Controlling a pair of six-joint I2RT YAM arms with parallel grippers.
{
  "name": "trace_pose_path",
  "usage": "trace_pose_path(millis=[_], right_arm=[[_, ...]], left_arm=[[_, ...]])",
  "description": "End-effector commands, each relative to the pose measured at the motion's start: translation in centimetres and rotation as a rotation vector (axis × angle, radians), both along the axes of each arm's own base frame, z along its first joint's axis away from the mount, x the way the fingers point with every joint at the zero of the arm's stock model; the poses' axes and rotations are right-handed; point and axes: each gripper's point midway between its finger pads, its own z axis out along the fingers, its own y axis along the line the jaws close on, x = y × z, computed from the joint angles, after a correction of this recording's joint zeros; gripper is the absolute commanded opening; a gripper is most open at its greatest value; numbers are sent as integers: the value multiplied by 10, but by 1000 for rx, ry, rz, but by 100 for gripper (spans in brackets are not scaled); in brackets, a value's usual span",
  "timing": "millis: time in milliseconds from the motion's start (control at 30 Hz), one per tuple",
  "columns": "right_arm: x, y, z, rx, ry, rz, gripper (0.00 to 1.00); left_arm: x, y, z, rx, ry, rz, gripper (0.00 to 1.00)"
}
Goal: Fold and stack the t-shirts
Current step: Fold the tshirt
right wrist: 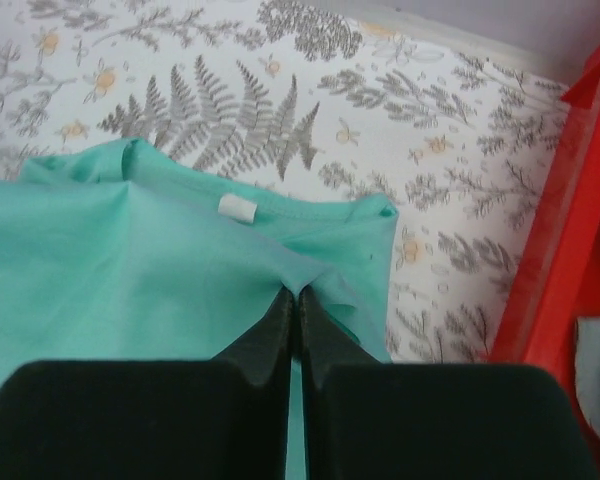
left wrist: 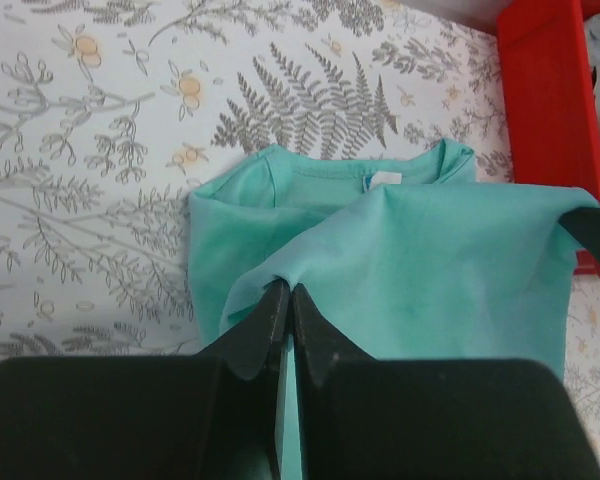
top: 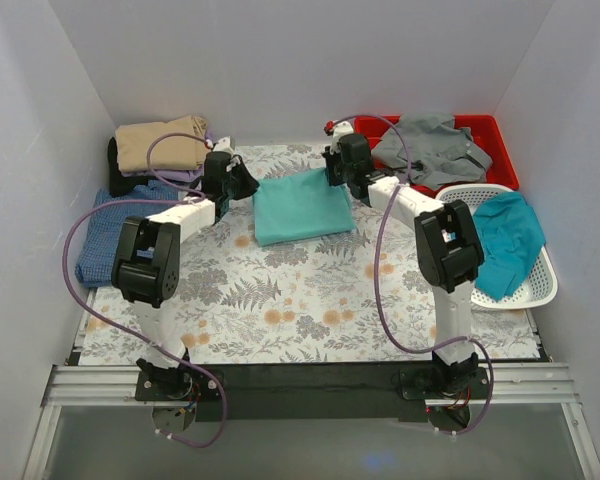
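The mint green t-shirt (top: 300, 206) lies half folded at the far middle of the floral cloth. My left gripper (top: 248, 184) is shut on its left edge. My right gripper (top: 332, 176) is shut on its right edge. Both hold the near layer lifted over the collar end. In the left wrist view the gripper (left wrist: 286, 292) pinches the fabric (left wrist: 430, 260); the collar tag shows beyond. In the right wrist view the gripper (right wrist: 296, 292) pinches the shirt (right wrist: 100, 260) near its collar. A tan tee (top: 160, 142) tops a folded stack at far left, with a blue tee (top: 108, 232) beside it.
A red bin (top: 500, 140) at far right holds a grey shirt (top: 435, 145). A white basket (top: 540, 285) holds a teal shirt (top: 510, 240). The red bin wall (right wrist: 565, 260) stands close to the right gripper. White walls enclose the table.
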Motion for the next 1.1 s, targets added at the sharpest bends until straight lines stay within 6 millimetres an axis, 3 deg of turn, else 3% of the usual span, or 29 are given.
trace_pose_path(millis=[0,33,67,100,133,167,233,267,367,400,467,500,533,600,633,800,867,933,967,1067], right_arm=[[39,2,-10,-14,-16,-21,5],[45,4,-33,-30,15,-20,10],[51,4,-40,-36,18,-24,12],[68,4,-29,-34,-21,-42,14],[74,4,-38,-37,-10,-40,16],[80,7,-60,-42,13,-25,19],[100,8,-63,-51,-29,-37,32],[105,8,-63,-59,-38,-41,34],[115,4,-50,-78,-78,-41,41],[114,-1,-48,-91,-85,-51,42],[109,-6,-34,-105,-117,-45,43],[108,-7,-28,-107,-126,-46,44],[106,-8,-8,-99,-156,-44,45],[100,-10,-4,-105,-163,-34,46],[97,-12,8,-101,-177,-39,47],[83,-16,21,-125,-190,-5,47],[74,-10,28,-101,-176,43,47],[61,-6,27,-77,-118,67,47],[54,1,29,-47,-99,101,47],[23,4,16,2,33,142,47]], left_arm=[[30,4,12,10,-79,29,0],[33,1,-8,8,-51,19,1],[38,1,-10,2,-62,22,5],[46,-1,-11,-11,-104,25,7],[50,-3,-14,-19,-118,26,11],[55,-2,-33,-16,-96,37,12],[71,-4,-34,-27,-121,49,14],[74,-5,-53,-25,-93,53,15],[84,-2,-48,-15,-116,78,25],[88,2,-35,2,-154,90,27],[88,4,-25,21,-176,89,31],[91,9,-10,33,-206,115,33],[90,11,-4,48,-219,113,37],[90,14,17,50,-256,122,41],[89,16,24,60,-270,126,45],[77,33,62,122,-319,171,48],[71,28,85,119,-344,128,49],[59,19,84,95,-284,72,49],[48,-2,81,30,-245,-30,50],[20,-24,59,-59,-125,-138,50]])
